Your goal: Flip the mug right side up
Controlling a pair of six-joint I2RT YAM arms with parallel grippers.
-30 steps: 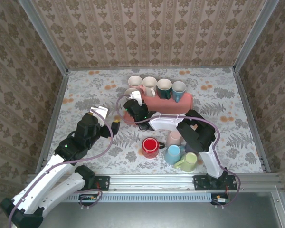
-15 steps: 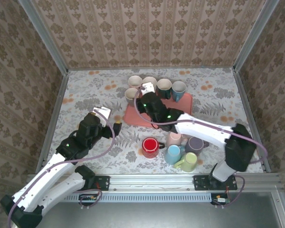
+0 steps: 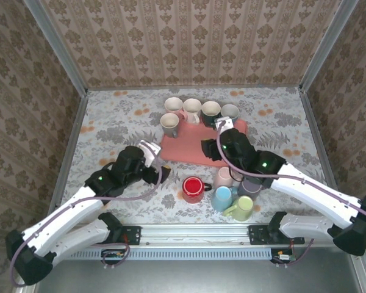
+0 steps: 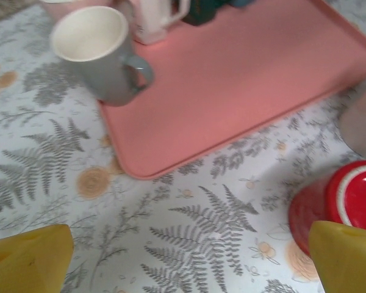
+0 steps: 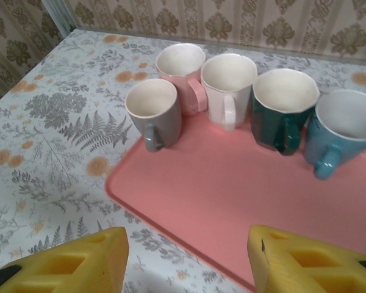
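Near the table's front, a red mug (image 3: 193, 188) (image 4: 348, 201) stands with what looks like its base up. Beside it are a pink mug (image 3: 224, 177) and a light blue mug (image 3: 221, 198), both bottom up. My left gripper (image 3: 161, 168) (image 4: 189, 268) hangs open just left of the red mug, with bare tablecloth between its yellow fingertips (image 4: 30, 259). My right gripper (image 3: 207, 146) (image 5: 189, 256) is open and empty over the near edge of the pink tray (image 3: 195, 146) (image 5: 232, 183). A grey mug (image 3: 169, 124) (image 5: 154, 110) (image 4: 97, 52) stands upright at the tray's left corner.
Upright along the tray's far edge are a pink mug (image 5: 180, 73), a white mug (image 5: 227, 85), a dark green mug (image 5: 283, 107) and a teal mug (image 5: 341, 128). A purple mug (image 3: 250, 185) and a green mug (image 3: 243, 207) crowd the front right. Metal rails border the table.
My right gripper has let go of the grey mug and drawn back to the right and toward the near tray edge. My left gripper has moved right, closer to the red mug.
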